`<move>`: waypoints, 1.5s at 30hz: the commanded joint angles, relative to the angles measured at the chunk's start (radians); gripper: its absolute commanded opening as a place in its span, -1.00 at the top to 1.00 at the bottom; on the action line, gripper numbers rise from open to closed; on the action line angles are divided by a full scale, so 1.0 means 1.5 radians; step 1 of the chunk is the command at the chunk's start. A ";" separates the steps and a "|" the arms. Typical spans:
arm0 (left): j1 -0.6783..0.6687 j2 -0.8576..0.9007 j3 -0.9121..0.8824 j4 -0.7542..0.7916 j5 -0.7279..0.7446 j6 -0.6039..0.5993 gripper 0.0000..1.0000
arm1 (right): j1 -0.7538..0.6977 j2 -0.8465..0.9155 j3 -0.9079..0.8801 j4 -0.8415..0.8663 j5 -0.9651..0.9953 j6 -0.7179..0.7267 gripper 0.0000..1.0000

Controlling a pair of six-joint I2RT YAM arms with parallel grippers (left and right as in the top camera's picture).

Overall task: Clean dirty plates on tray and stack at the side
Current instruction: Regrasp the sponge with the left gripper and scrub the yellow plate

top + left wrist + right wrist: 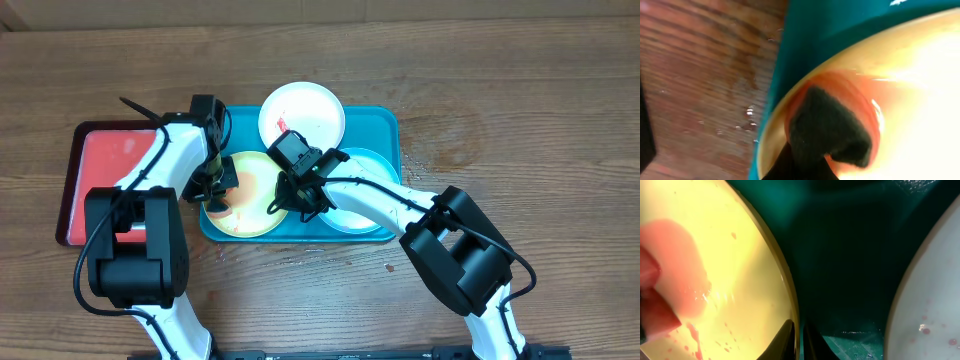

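The teal tray (385, 125) holds three plates: white (302, 115) at the back, yellow-green (250, 200) at front left, light blue (362, 195) at front right. My left gripper (218, 187) is shut on a dark sponge (829, 131) pressed on the yellow-green plate (920, 100) near its left rim, in an orange-red smear. My right gripper (799, 337) is shut on the yellow-green plate's right rim (787, 285), one finger on each side. Red specks and a pink smear show on that plate. The light blue plate (935, 295) lies to the right.
A red tray (100, 180) with a dark rim lies left of the teal tray on the wooden table (520, 100). Small wet drops sit on the wood by the teal tray's edge (750, 112). Both arms cross over the tray's front half.
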 commanded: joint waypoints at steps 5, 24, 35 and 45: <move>-0.002 0.006 0.010 0.051 0.292 0.030 0.92 | 0.001 0.010 -0.004 0.005 0.006 0.000 0.82; -0.004 0.006 -0.053 -0.016 -0.069 -0.035 0.92 | 0.001 0.010 -0.004 0.005 0.006 0.000 0.82; -0.005 0.006 0.040 -0.017 0.078 -0.066 0.91 | 0.001 0.010 -0.004 0.009 0.006 0.000 0.82; -0.021 0.006 -0.027 0.106 0.327 -0.041 0.92 | 0.001 0.010 -0.004 0.014 0.006 0.000 0.82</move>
